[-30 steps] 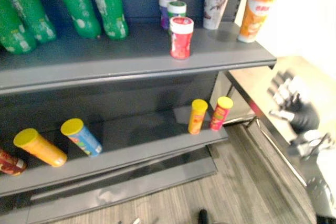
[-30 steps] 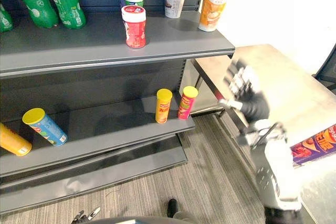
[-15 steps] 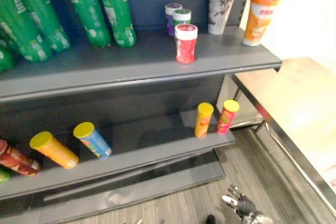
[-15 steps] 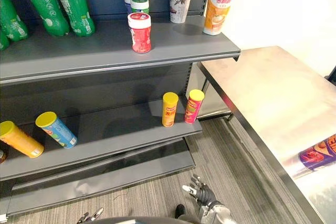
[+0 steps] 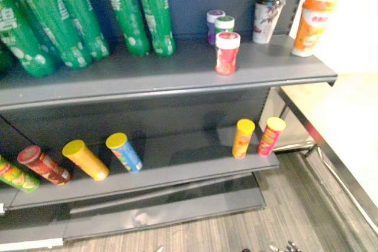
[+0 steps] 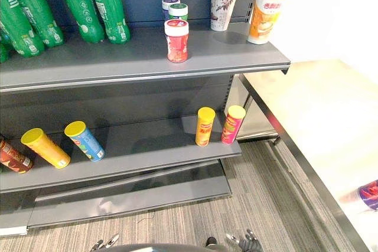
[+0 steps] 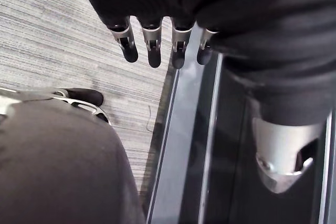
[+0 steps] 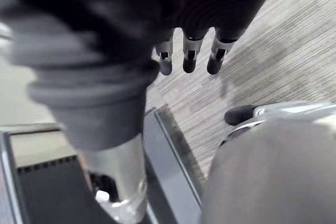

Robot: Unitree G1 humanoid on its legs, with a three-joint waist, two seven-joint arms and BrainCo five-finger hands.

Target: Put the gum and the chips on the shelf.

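Currently both hands hang low over the floor (image 6: 260, 193), and both are empty. The right hand (image 8: 190, 59) has straight, relaxed fingers with nothing between them and the thumb. The left hand (image 7: 153, 38) is the same.

Chips (image 6: 370, 194): a purple can on the worktop (image 6: 307, 116), near its floor-side edge. It lies to the right of your right hand and higher up, well apart from it. The right hand is clearly the nearer one, so I'd use that arm.

Only one end of the can is in sight. I can't give you its long axis, and whether it lies flat is a guess. Get it in full view before you commit to a wrist angle.

Gum (image 6: 176, 40): the red jar stands upright near the front edge of the upper shelf (image 6: 118, 63), just in front of two other jars. That half looks done to me.

For the drop, the lower shelf (image 6: 147, 146) has bare board between the blue can (image 6: 84, 140) and the yellow can (image 6: 205, 126). That gap is left of and above the right hand.
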